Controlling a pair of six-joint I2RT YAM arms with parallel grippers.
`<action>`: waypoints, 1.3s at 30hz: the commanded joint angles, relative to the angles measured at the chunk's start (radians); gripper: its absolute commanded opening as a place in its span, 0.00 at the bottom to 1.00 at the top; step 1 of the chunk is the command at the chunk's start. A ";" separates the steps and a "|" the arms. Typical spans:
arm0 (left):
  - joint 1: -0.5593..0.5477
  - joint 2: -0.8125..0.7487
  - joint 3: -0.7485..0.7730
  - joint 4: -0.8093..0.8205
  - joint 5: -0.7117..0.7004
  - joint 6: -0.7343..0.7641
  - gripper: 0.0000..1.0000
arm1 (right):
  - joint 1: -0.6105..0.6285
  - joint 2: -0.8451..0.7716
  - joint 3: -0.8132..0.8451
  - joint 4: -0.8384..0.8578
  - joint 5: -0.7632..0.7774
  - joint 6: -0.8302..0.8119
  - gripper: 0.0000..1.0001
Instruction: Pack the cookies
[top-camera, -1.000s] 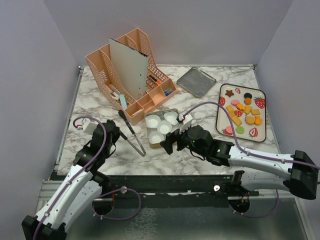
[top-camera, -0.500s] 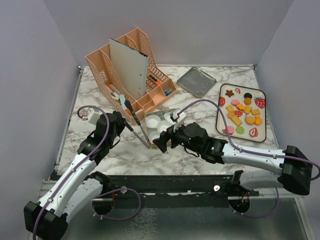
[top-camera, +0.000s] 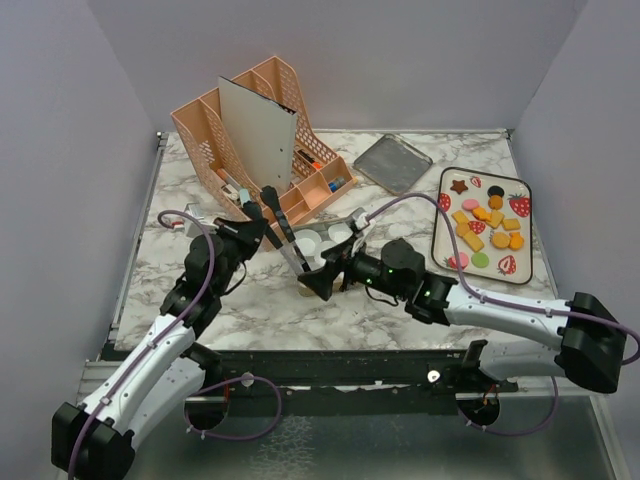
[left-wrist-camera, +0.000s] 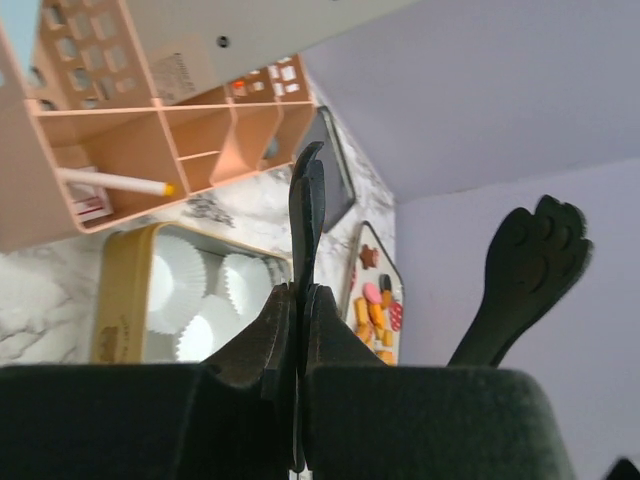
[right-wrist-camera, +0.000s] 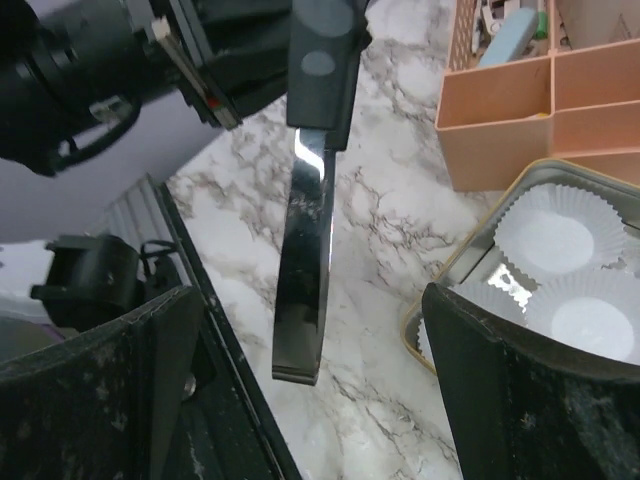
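The cookies (top-camera: 485, 225), orange-yellow squares, pink rounds, a brown star and a dark round, lie on a strawberry-print tray (top-camera: 437, 240) at the right; they also show far off in the left wrist view (left-wrist-camera: 375, 315). My left gripper (top-camera: 252, 232) (left-wrist-camera: 300, 300) is shut on one arm of black tongs (top-camera: 288, 240) (left-wrist-camera: 306, 220), held tilted above the table. The tongs' joined metal end (right-wrist-camera: 305, 290) hangs between the fingers of my open right gripper (top-camera: 322, 282) (right-wrist-camera: 310, 300), untouched. A gold tin (top-camera: 352, 216) (right-wrist-camera: 470, 260) with white paper cups sits behind it.
A peach desk organiser (top-camera: 300, 195) with a white board stands at the back left. A small metal tray (top-camera: 392, 163) lies at the back centre. The table's near edge and black rail (right-wrist-camera: 240, 380) run along the front.
My left gripper has lifted the tongs off the table and raised them up and to the right. My right gripper has moved left until its open fingers flank the tongs' lower end.
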 joint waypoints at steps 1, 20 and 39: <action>-0.003 -0.010 -0.050 0.295 0.129 -0.017 0.00 | -0.113 -0.077 -0.076 0.188 -0.206 0.164 1.00; -0.007 0.340 0.105 0.648 0.345 -0.181 0.00 | -0.454 -0.055 -0.213 0.631 -0.548 0.641 1.00; -0.059 0.630 0.291 0.859 0.412 -0.269 0.00 | -0.528 0.107 -0.103 0.858 -0.629 0.833 1.00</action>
